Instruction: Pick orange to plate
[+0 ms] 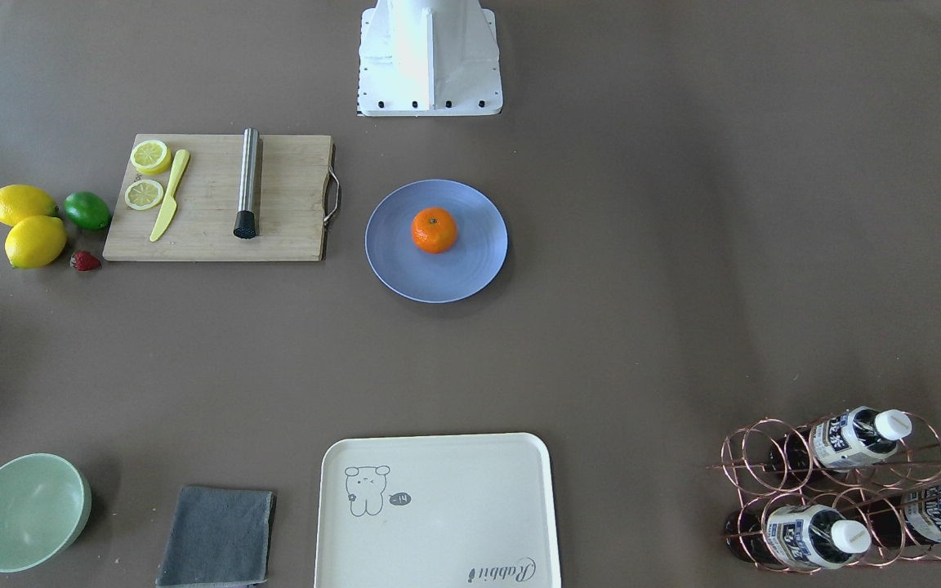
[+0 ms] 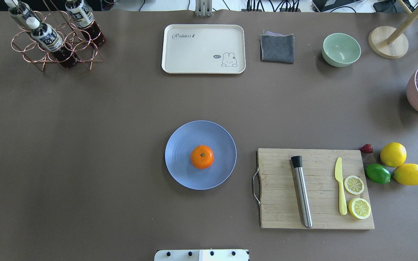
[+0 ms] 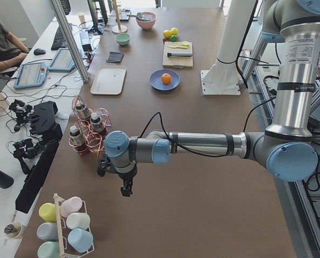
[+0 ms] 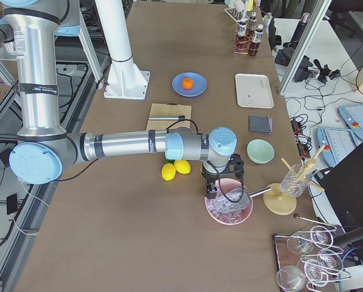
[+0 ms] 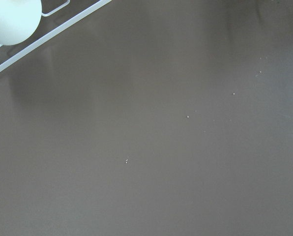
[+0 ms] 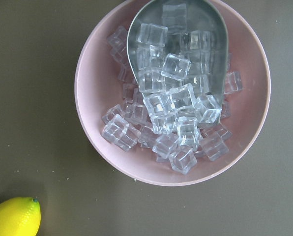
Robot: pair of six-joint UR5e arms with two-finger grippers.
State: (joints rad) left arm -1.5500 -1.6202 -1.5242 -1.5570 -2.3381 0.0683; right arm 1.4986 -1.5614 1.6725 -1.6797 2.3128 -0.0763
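The orange (image 2: 202, 157) rests near the middle of the periwinkle-blue plate (image 2: 180, 170), which lies at the table's centre; the front-facing view shows the orange (image 1: 434, 229) and the plate (image 1: 470, 273) the same way. Neither gripper is near them. My left gripper (image 3: 126, 189) hangs over bare table at the far left end, beside the bottle rack. My right gripper (image 4: 212, 193) hangs over a pink bowl of ice cubes (image 6: 172, 93) at the right end. Only the side views show the grippers, so I cannot tell whether they are open or shut.
A wooden cutting board (image 2: 278, 203) with a steel muddler (image 2: 302, 194), a yellow knife and lemon slices lies right of the plate. Lemons (image 2: 393, 154), a lime (image 2: 378, 173) and a strawberry sit beyond it. At the back stand a cream tray (image 2: 180, 54), grey cloth, mint bowl (image 2: 341, 49) and bottle rack (image 2: 54, 40).
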